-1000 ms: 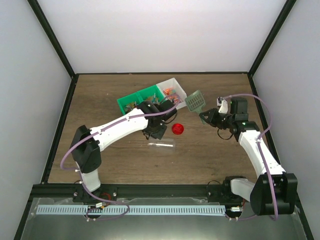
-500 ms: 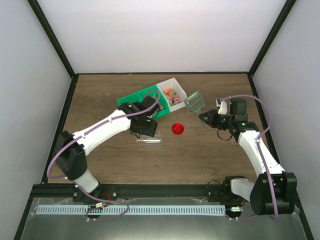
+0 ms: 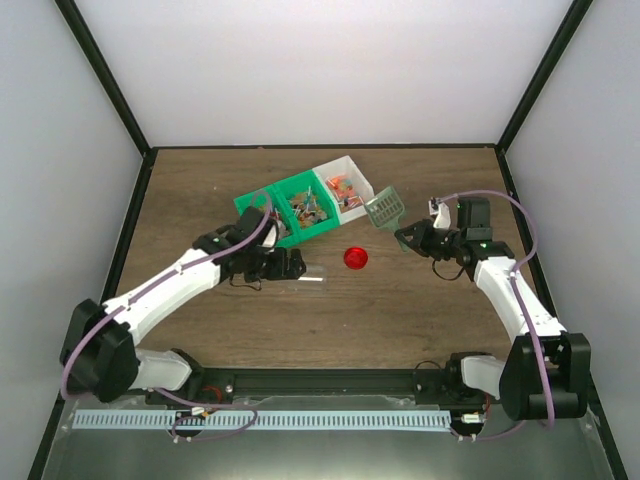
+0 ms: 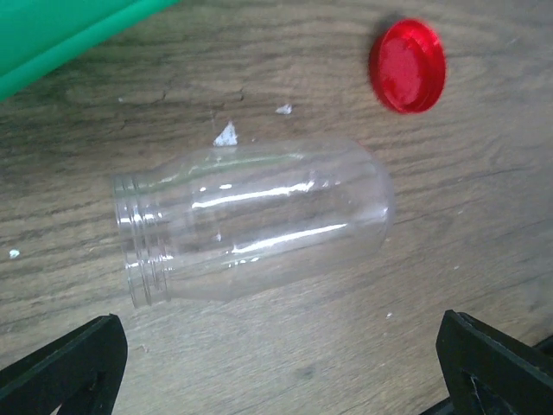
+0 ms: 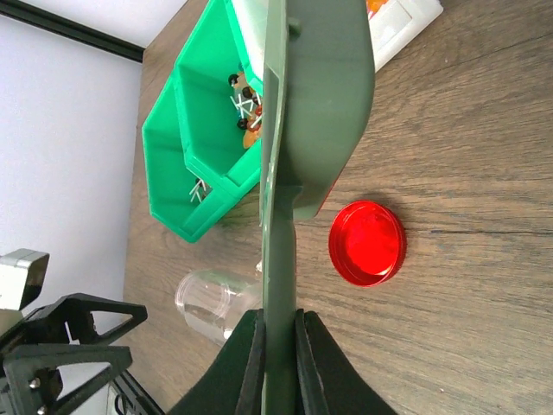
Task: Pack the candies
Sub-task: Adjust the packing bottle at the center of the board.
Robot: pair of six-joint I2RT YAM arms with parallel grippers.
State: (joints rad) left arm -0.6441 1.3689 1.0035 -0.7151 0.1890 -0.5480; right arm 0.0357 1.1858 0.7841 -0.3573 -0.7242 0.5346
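Note:
The candies (image 3: 343, 187) fill a white bin, and more candies (image 3: 308, 206) lie in the green bin (image 3: 272, 203) beside it; a few candies (image 5: 249, 119) also show in the right wrist view. A clear jar (image 4: 251, 220) lies on its side on the wood, mouth to the left and empty. My left gripper (image 4: 276, 372) hangs open just short of it, fingers (image 4: 65, 363) wide apart and touching nothing. My right gripper (image 5: 278, 346) is shut on the handle of the green scoop (image 5: 311, 95), which hovers near the bins. The red lid (image 3: 355, 258) lies flat between the arms.
The white bin (image 3: 360, 178) and green bin stand together at the back centre of the wooden table (image 3: 420, 310). The jar (image 3: 308, 276) lies left of the lid. Black frame posts and white walls close in the table.
My left arm has drawn back to the left and its jaws have opened wide. The jar now lies a little further left. The right arm with the scoop has barely shifted.

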